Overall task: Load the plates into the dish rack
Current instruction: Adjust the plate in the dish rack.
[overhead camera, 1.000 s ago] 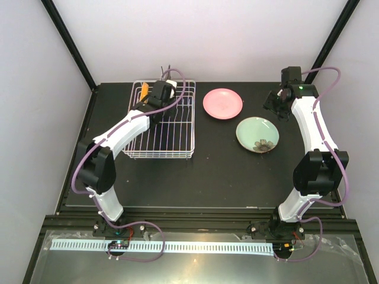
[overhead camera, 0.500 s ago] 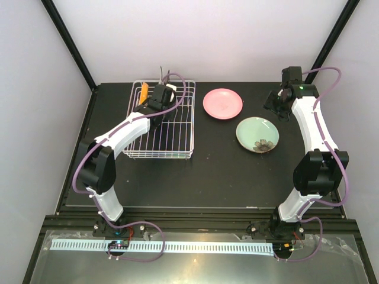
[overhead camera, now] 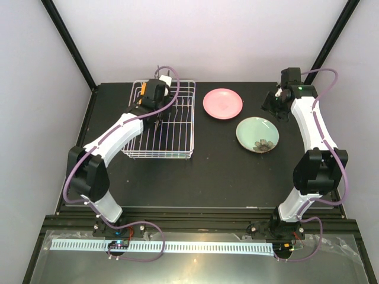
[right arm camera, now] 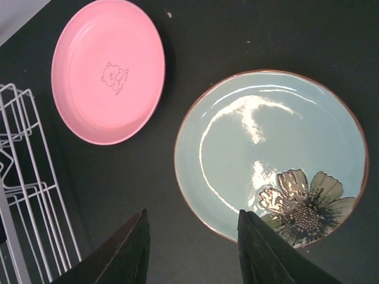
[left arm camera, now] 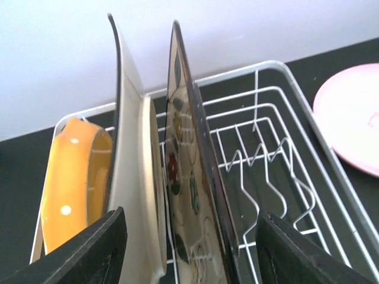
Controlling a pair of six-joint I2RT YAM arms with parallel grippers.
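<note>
A black table (overhead camera: 225, 177) has two arms bolted at its near edge. A white wire rack (overhead camera: 177, 139) stands at the far left, its back close to the far edge. A broad strip of bare table runs between the rack and the near edge.

The left arm bends forward from the near left corner, with its wrist above the rack's far end. The left gripper (left arm camera: 190, 216) points down into the rack with its fingers spread wide. Two square plates stand between the fingers, and nothing is clamped. At the rack's far left, three plates stand on edge in a row. They are an orange plate (left arm camera: 77, 183) with white dots, then a white plate (left arm camera: 127, 171), then a flowered plate (left arm camera: 186, 177). Beyond the flowered plate the rack shows only bare wire and tines.

The right arm rises from the near right corner and reaches to the far right of the table. The right gripper (right arm camera: 192, 213) hangs above the table with its fingers apart, holding nothing.

A pink plate (right arm camera: 109, 71) lies flat near the middle of the far edge, just right of the rack. It has a small bear drawn in its centre. A pale green plate (right arm camera: 266, 154), with a brown rim and a dark flower, lies flat to its right, nearer the arms. The two plates lie close together without touching.
</note>
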